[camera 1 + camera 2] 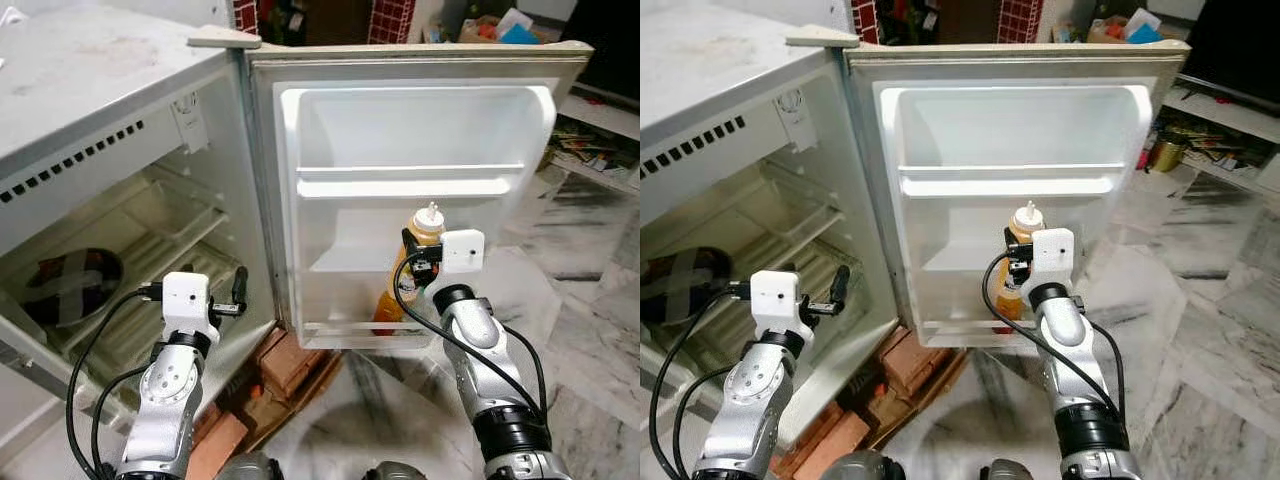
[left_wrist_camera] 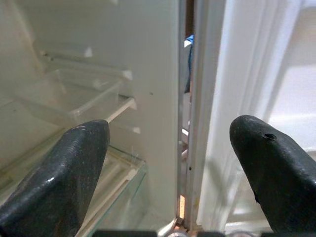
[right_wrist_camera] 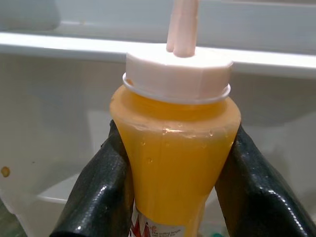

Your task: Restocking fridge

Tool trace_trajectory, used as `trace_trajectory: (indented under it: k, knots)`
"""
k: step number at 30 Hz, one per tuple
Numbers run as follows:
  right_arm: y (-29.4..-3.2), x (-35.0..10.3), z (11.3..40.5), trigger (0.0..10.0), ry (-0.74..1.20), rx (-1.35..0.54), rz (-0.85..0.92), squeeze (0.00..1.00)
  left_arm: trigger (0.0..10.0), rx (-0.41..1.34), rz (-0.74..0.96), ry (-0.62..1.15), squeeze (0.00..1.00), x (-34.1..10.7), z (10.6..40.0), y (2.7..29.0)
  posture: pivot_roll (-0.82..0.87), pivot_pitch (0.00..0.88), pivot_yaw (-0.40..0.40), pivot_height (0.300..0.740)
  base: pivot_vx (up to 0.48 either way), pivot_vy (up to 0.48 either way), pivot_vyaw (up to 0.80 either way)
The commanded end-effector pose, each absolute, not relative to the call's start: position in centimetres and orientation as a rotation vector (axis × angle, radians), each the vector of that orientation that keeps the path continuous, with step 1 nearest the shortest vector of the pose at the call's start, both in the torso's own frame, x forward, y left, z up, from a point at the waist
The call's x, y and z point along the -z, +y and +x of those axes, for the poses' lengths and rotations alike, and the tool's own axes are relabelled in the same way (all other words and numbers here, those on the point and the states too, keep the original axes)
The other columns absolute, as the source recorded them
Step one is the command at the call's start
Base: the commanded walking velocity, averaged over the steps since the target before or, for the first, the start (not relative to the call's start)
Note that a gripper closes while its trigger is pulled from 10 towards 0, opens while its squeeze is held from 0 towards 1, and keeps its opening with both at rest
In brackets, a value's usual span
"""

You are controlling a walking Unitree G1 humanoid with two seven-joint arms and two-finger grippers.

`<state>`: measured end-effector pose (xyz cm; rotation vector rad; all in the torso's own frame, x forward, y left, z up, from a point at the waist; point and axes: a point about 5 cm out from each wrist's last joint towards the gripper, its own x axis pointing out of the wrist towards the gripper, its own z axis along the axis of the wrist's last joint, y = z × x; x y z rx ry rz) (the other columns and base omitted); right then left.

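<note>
One fridge, door swung wide at twelve o'clock. One right gripper, fingers clamped on the bottle. One left gripper, spread and empty, at nine o'clock by the hinge edge. One yellow bottle, upright over the door's bottom bin. Risk: released above the bin floor, the tall bottle may tip against the rail.
</note>
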<state>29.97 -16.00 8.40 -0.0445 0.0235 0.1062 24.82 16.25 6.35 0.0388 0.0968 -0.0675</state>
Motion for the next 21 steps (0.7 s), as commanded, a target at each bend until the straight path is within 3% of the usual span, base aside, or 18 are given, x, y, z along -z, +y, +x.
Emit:
trace_trajectory:
  k: [1,11,21]
  knots:
    - [-16.06,-8.87,30.14,10.0,0.007,-0.101,-0.047,0.0,10.0,0.075,0.043,0.094,0.0,-6.46,24.89,16.17,-0.02,0.002,-0.002,0.74,0.0,0.0,0.0]
    - [-15.79,-8.69,30.1,10.0,0.012,-0.114,-0.047,0.0,10.0,0.081,0.048,0.095,0.0,-6.49,24.89,16.08,-0.01,0.003,-0.003,0.74,0.0,0.0,0.0]
    - [-15.75,-8.64,30.07,10.0,0.015,-0.119,-0.046,0.0,10.0,0.082,0.049,0.099,0.0,-6.4,24.85,15.99,-0.01,0.006,-0.004,0.681,0.0,0.0,0.0]
